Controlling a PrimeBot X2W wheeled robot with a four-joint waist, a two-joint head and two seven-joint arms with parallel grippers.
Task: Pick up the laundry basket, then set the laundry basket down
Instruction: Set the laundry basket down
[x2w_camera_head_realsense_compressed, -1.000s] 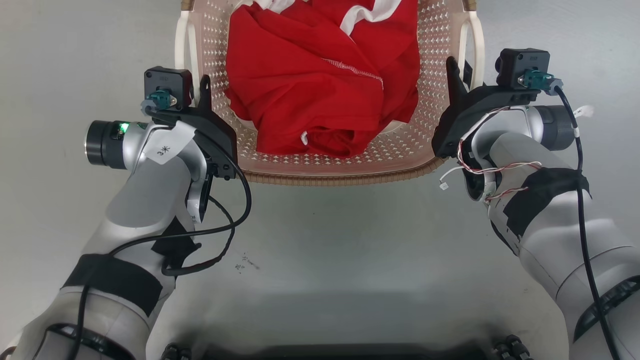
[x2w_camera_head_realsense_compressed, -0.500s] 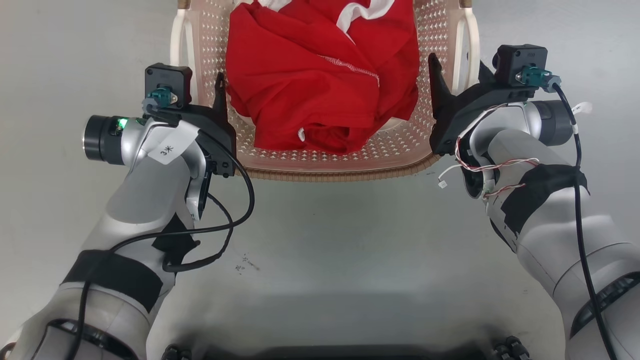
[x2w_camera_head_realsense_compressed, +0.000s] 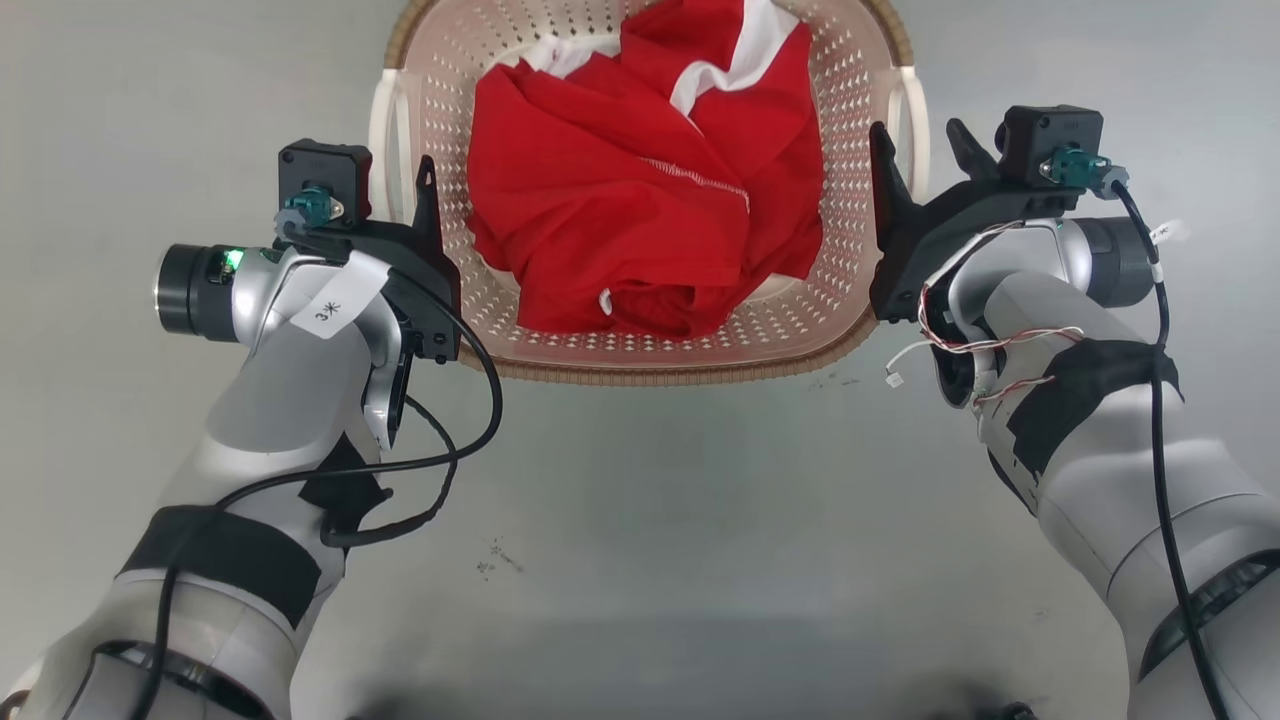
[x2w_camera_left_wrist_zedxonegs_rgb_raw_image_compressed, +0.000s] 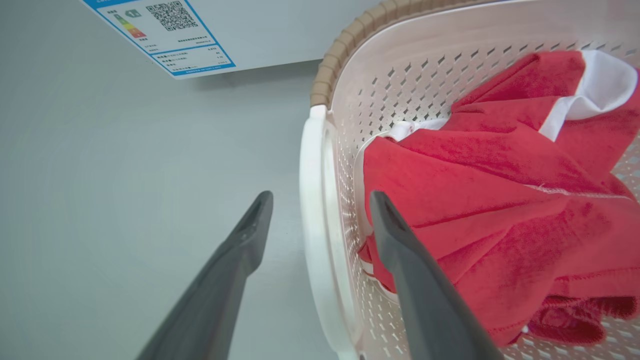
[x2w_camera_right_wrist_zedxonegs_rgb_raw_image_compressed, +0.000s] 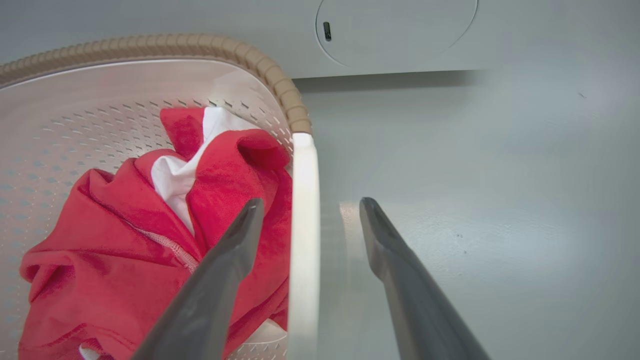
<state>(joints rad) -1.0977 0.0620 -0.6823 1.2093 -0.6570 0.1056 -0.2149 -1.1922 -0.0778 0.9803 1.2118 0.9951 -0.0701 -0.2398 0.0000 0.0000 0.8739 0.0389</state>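
While the laundry basket (x2w_camera_head_realsense_compressed: 650, 368) looks like it's sitting flat on the grey floor (x2w_camera_head_realsense_compressed: 640, 520) straight ahead of me, full of a crumpled red garment (x2w_camera_head_realsense_compressed: 640, 220), both arms are parked at its sides. The left gripper (x2w_camera_left_wrist_zedxonegs_rgb_raw_image_compressed: 321, 200) has its fingers spread wide, one inside the basket wall and one outside, with the white left handle (x2w_camera_left_wrist_zedxonegs_rgb_raw_image_compressed: 312, 235) running between them. From the wrist cam neither finger seems to touch it.

Same deal on the right: the right gripper (x2w_camera_right_wrist_zedxonegs_rgb_raw_image_compressed: 311, 202) is wide apart, straddling the right handle (x2w_camera_right_wrist_zedxonegs_rgb_raw_image_compressed: 304, 225) with daylight on both sides.

So nothing is gripped right now. My read is we're at the release point of the set-down, though honestly this pose would look the same at a grab.

If it's the release, next I'd keep both sides open, then lift clear of the handles so the load doesn't tip. There's a white appliance (x2w_camera_right_wrist_zedxonegs_rgb_raw_image_compressed: 395, 30) just past the far rim, so no drifting forward.
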